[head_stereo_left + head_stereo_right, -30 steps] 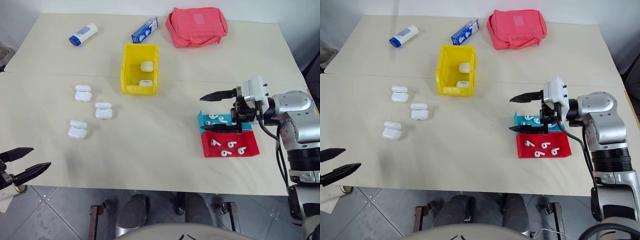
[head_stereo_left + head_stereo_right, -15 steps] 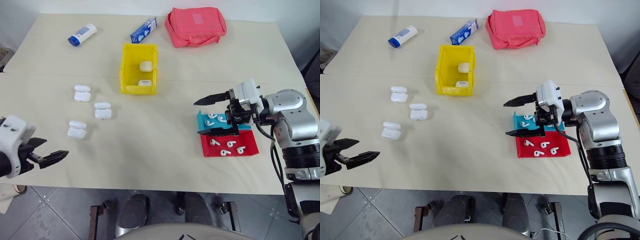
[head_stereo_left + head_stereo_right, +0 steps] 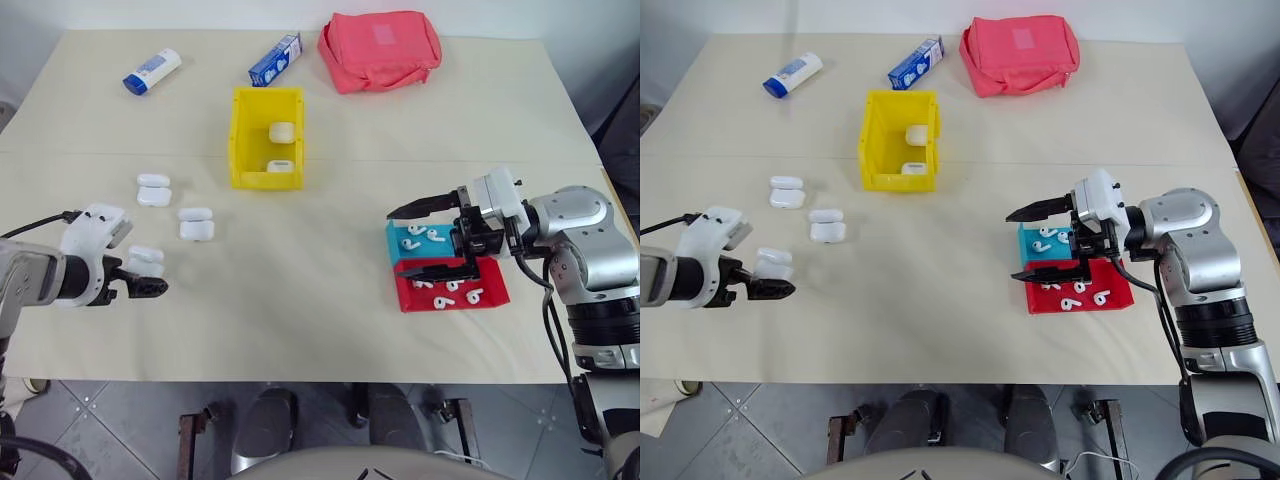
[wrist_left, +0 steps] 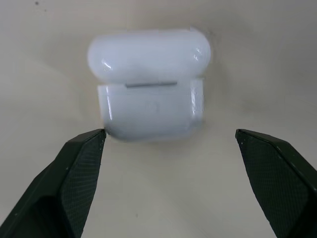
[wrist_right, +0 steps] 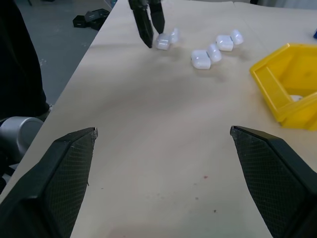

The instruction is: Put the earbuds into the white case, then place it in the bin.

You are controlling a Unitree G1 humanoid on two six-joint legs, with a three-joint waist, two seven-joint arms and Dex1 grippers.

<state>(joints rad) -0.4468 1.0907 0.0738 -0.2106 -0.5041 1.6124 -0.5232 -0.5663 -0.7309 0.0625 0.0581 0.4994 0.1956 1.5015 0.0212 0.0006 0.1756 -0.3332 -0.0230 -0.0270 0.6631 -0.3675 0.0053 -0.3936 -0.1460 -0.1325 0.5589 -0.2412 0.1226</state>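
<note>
Status: my left hand (image 4: 168,144), fingers apart, empty, poised at an open white case (image 4: 151,84) just ahead. My right hand (image 3: 425,240), also spread, hovers above traywise earbuds (image 3: 450,293). Bin (image 3: 240,140) holds two cases; loading pending.

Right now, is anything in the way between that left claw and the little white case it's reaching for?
Nothing visible. The left gripper is open, its fingers either side of the open white case, with bare table between them.
</note>
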